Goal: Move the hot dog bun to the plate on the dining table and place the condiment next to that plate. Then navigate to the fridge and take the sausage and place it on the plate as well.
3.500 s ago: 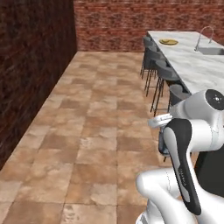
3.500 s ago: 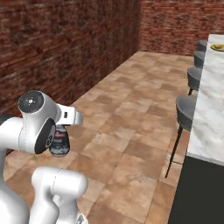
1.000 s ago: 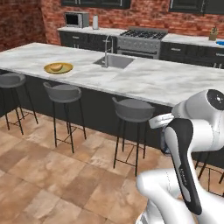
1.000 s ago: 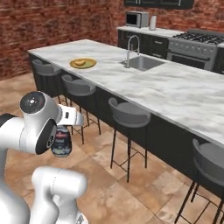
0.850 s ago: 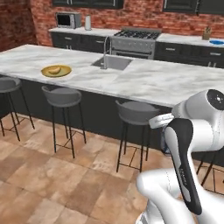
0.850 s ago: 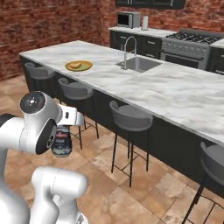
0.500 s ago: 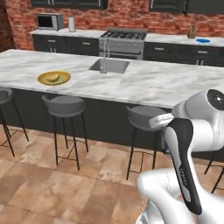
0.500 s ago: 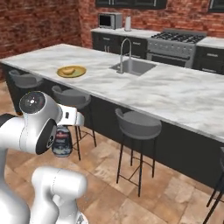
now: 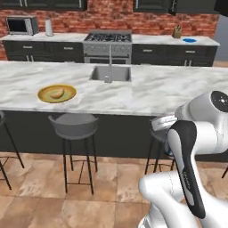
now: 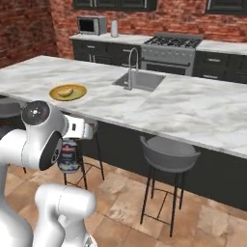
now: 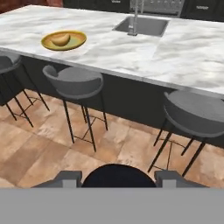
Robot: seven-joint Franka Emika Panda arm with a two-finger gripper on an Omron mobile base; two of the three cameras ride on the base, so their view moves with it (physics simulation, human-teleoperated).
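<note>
While your gripper (image 11: 118, 181) sits closed around the condiment (image 10: 68, 155), its dark cap between the fingertips (image 11: 70, 178), you face the dining table (image 9: 178, 91). On its left part lies the plate (image 9: 56, 93) with the hot dog bun (image 9: 56, 93); the sink (image 9: 110, 74) is right of it.
</note>
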